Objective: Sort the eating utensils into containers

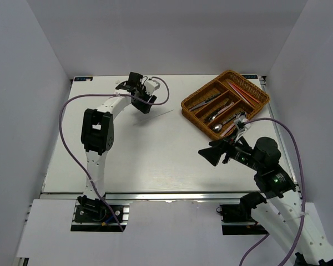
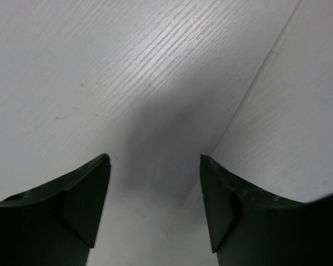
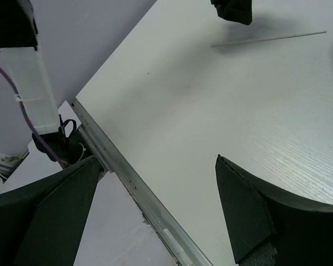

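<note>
Pale chopstick (image 3: 269, 39) beside left gripper (image 2: 155, 159)

Tray (image 1: 204, 87) far right; chopstick (image 1: 161, 114) left of it.

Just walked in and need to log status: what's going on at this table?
Two robot arms are sorting cutlery into a brown woven wicker tray at the far right of the white table. Silver metal utensils and red-orange chopsticks lie in its compartments. One thin pale chopstick lies loose on the table, just beside the left gripper, which is open and empty. The right gripper is open and empty too, near the tray.
</note>
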